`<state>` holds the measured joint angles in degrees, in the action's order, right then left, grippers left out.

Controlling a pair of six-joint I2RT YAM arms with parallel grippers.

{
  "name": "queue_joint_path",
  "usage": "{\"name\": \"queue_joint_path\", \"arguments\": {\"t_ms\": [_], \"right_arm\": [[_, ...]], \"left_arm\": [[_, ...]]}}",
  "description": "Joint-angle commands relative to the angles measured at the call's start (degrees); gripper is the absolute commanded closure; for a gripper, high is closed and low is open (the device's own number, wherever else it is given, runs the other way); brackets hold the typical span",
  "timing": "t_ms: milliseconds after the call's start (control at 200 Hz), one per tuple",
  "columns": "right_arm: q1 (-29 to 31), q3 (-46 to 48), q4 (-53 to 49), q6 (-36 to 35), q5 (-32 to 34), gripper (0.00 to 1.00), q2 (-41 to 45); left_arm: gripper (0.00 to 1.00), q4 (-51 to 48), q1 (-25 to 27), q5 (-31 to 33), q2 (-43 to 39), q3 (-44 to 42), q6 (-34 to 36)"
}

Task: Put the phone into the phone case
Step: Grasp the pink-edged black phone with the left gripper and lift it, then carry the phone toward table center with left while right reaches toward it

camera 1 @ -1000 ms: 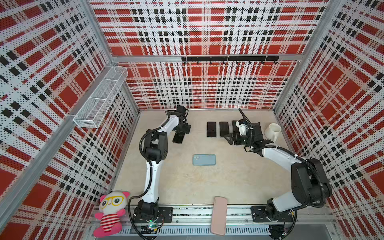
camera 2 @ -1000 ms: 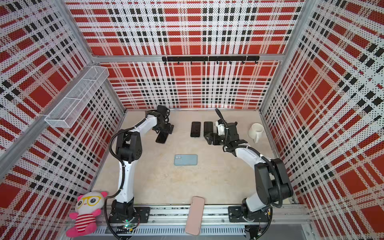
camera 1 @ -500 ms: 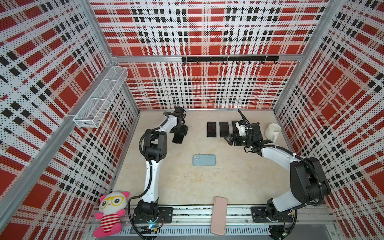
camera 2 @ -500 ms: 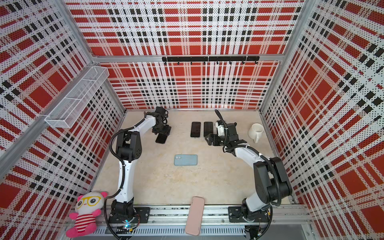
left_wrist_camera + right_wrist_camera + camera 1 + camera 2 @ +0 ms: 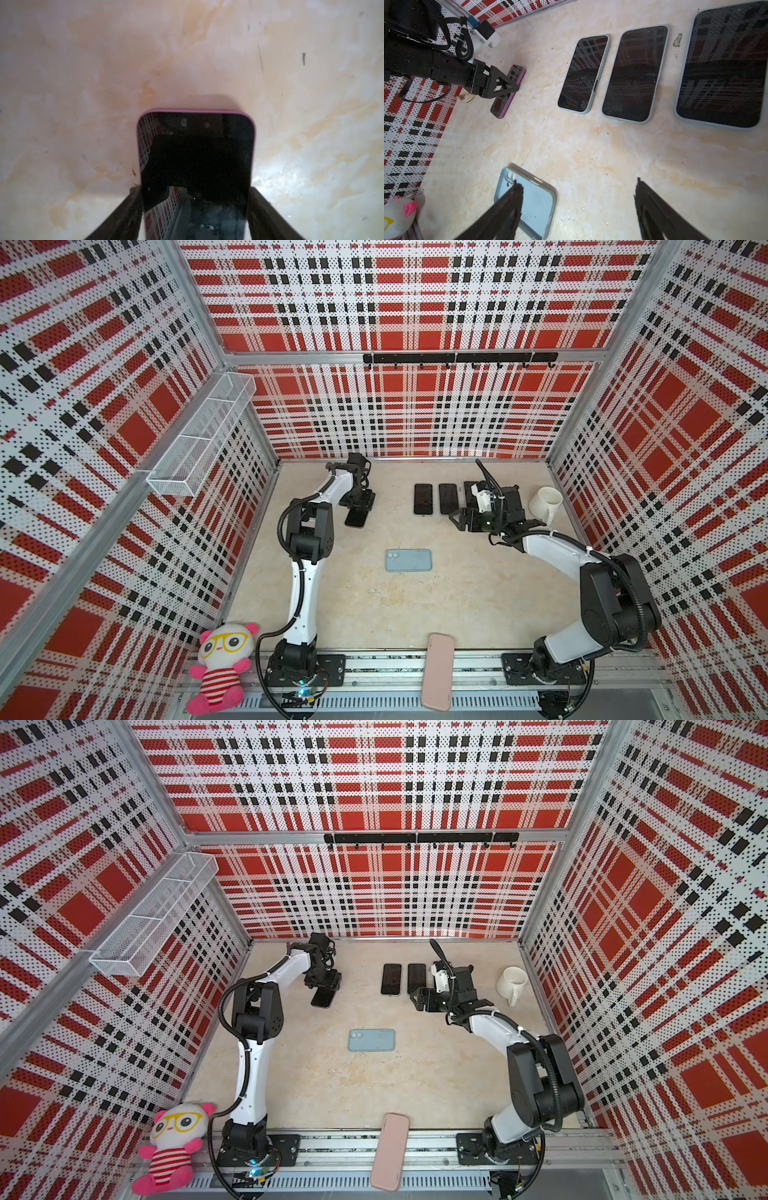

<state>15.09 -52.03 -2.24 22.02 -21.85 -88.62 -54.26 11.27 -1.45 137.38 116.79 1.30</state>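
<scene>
Left pincer (image 5: pixel 195 189) is clamped on the black-glass phone with a purple rim (image 5: pixel 195 158). Its fingers (image 5: pixel 124 212) sit flush on both long edges, screen up. Gripping across the width makes sense: shortest span, and the far end stays free to lead into a case. Can't tell if the phone is clear of the beige marbled bench (image 5: pixel 374 614) or resting on it. In both top views it's far-left on the bench, under the pincer.

Right pincer (image 5: pixel 578 184): jaws wide apart, empty, low over the bench just in front of a row of three dark-screened phones with pale-blue rims (image 5: pixel 635 72). Probably waiting to steady the case.

Light-blue soft phone case (image 5: pixel 408 560) lies flat mid-bench, camera cut-out toward the left arm, well apart from the held phone. My read: pick-up stage, insertion not started.

Pink rounded oblong slab (image 5: pixel 437 672) lies across the front rail; maybe another case, unclear. White ceramic mug (image 5: pixel 545 502) stands by the right wall, out of the path.
</scene>
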Motion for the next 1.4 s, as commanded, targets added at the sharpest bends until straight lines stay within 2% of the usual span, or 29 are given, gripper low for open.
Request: {"name": "queue_joint_path", "arguments": {"t_ms": [0, 471, 731, 912, 1012, 1152, 1333, 1398], "right_arm": [[-0.5, -1.5, 0.5, -0.9, 0.2, 0.14, -0.4], [-0.6, -0.1, 1.7, -0.9, 0.7, 0.14, 1.2], [-0.6, 1.1, 4.9, 0.0, -0.6, 0.14, 3.3], [-0.6, 0.9, 4.9, 0.0, -0.9, 0.14, 4.4], [0.2, 0.8, 7.0, 1.7, -3.6, 0.14, 4.2], [3.9, 0.2, 10.3, 3.6, -3.7, 0.15, 4.8], [12.6, 1.6, 16.0, 6.0, 0.7, 0.18, 3.5], [15.2, 3.0, 19.5, 7.2, 2.6, 0.21, 2.3]], "left_arm": [[0.29, -3.0, 0.2, -2.8, -3.7, -1.6, -1.7], [0.29, -1.7, 1.5, -1.0, -7.2, -6.2, -3.2], [0.3, -0.7, 2.0, -4.3, -10.4, -6.8, -5.6], [0.29, 3.5, 2.4, -7.4, -16.8, -15.8, -8.7], [0.29, 11.0, 2.3, -12.7, -21.9, -24.7, -13.7], [0.33, 26.1, 2.2, -20.1, -29.9, -37.7, -25.7], [0.46, 47.7, 2.4, -25.2, -41.3, -54.3, -44.0], [0.52, 53.3, 2.4, -24.8, -44.6, -58.3, -49.6]]}}
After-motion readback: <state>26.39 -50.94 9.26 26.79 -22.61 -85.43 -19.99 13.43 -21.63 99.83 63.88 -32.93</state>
